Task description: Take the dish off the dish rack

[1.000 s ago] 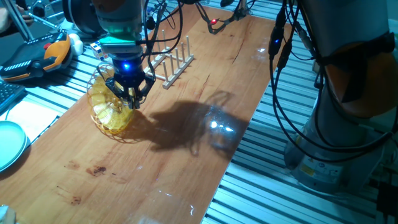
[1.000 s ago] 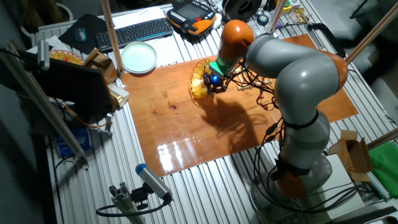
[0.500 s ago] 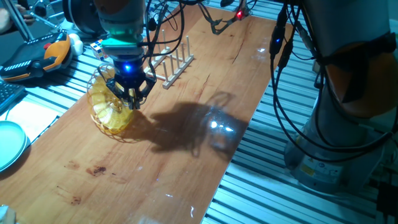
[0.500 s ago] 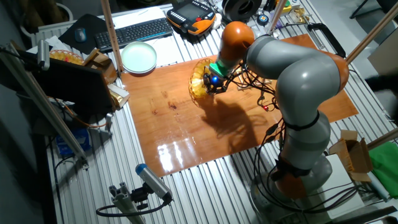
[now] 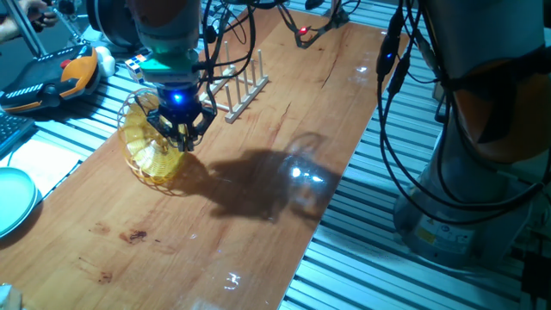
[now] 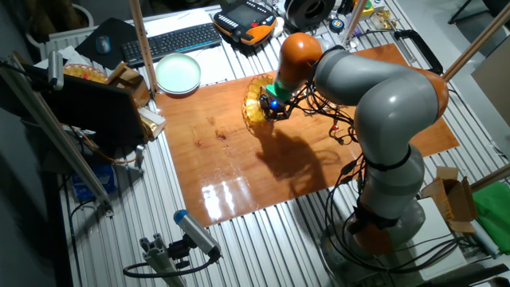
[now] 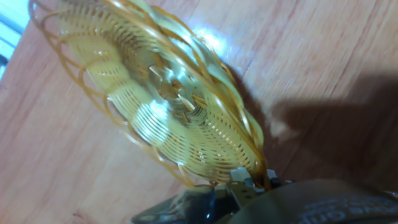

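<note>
The dish (image 5: 148,146) is a round yellow open-weave wicker basket. It hangs tilted on edge, off the rack and over the wooden table (image 5: 284,138); I cannot tell whether its lower edge touches the wood. My gripper (image 5: 179,138) is shut on the dish's rim. In the hand view the dish (image 7: 168,106) fills the frame, its rim pinched at the bottom by my gripper (image 7: 252,180). It also shows in the other fixed view (image 6: 253,104) with the gripper (image 6: 268,107). The dish rack (image 5: 241,82), light wood with upright pegs, stands just behind with nothing in it.
A teal plate (image 5: 13,198) lies at the table's left edge and shows in the other fixed view (image 6: 178,74). An orange and black pendant (image 5: 60,73) and a keyboard (image 6: 171,38) lie beyond the table. Cables (image 5: 405,103) hang from the arm at the right.
The gripper and the dish have stayed in the same place. The grip is unchanged.
</note>
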Controlling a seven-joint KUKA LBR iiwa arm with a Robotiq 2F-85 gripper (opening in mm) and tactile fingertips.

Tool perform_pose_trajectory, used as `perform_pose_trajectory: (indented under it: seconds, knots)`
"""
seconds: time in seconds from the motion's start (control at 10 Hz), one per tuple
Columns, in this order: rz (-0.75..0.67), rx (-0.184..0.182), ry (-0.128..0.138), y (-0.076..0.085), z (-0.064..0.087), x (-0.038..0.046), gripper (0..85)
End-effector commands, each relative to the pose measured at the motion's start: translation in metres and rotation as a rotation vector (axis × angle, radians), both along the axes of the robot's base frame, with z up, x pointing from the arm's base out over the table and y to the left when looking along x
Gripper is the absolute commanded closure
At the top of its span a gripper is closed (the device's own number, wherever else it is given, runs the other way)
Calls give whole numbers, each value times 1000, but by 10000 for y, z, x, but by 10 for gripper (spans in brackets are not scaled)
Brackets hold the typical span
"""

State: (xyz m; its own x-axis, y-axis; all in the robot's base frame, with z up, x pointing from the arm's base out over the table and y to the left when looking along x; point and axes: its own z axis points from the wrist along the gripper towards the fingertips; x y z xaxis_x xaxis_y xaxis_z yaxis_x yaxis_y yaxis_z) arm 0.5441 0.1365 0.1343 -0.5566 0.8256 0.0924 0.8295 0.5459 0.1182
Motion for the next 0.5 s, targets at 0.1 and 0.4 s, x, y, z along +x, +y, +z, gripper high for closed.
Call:
perform_pose_trajectory:
  seconds: [0.1,0.4]
  knots:
    - [-9,48,-3,66,5,28,843]
    - [-17,65,-3,229,16,107,843]
